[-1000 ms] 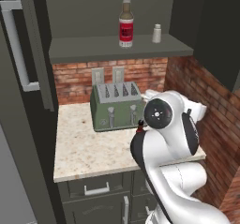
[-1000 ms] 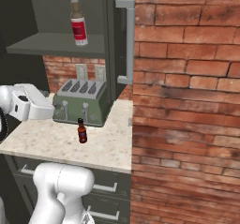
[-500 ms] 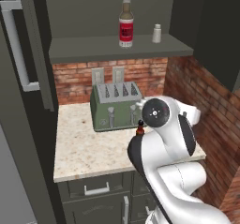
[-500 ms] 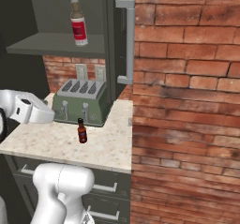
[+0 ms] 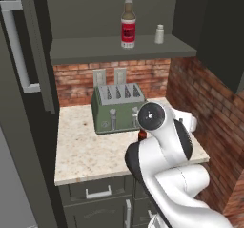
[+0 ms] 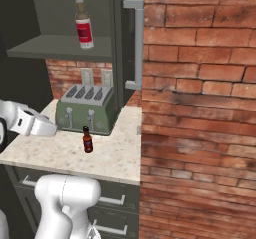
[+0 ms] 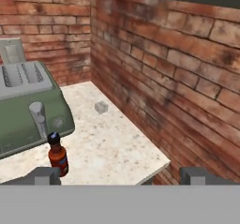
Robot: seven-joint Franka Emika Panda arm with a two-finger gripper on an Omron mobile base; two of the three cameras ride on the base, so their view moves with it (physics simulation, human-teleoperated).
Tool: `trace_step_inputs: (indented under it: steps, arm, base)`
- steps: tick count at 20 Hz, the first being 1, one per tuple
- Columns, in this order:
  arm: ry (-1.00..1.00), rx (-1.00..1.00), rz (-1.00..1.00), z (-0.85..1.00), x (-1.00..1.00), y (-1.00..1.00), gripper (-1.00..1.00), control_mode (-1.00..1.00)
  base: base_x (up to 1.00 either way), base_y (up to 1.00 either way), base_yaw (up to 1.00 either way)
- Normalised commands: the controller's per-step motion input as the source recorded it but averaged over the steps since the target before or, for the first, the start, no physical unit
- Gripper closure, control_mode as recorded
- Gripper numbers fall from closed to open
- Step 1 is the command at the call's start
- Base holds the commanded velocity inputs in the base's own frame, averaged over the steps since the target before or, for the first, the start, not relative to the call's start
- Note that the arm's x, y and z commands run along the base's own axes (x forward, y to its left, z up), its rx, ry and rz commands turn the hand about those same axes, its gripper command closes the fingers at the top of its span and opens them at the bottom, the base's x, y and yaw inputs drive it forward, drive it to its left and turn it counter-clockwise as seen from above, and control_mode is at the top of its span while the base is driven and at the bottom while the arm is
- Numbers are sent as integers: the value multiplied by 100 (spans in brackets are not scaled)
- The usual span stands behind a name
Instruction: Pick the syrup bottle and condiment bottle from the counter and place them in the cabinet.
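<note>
The jaws (image 7: 119, 175) stand apart, holding nothing. A small brown bottle (image 6: 88, 140) stands on the bench (image 6: 120, 158) in front of the toaster (image 6: 85, 108). A taller bottle (image 5: 127, 22) stands on the cabinet shelf (image 5: 95, 50).

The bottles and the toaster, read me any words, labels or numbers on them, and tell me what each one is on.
No text can be read.
Tall bottle on the cabinet shelf: red label with dark marks, too blurred to read.
Small brown bottle on the counter: no lettering shows.
Toaster: no lettering shows.
</note>
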Motion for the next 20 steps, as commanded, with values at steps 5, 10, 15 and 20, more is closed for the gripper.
trace_step_inputs:
  steps: [5, 10, 15, 20]
  arm:
    - [0, -1, 6, -53, -9, 0, -100, -100]
    - [-12, 0, 5, -42, -10, -6, -100, -100]
    - [-12, 0, 1, -26, -2, -7, -100, -100]
    - [-2, 0, 1, -15, 0, -6, -100, -100]
  base:
    - [0, 0, 0]
    - [0, 0, 0]
    - [0, 0, 0]
    - [0, 0, 0]
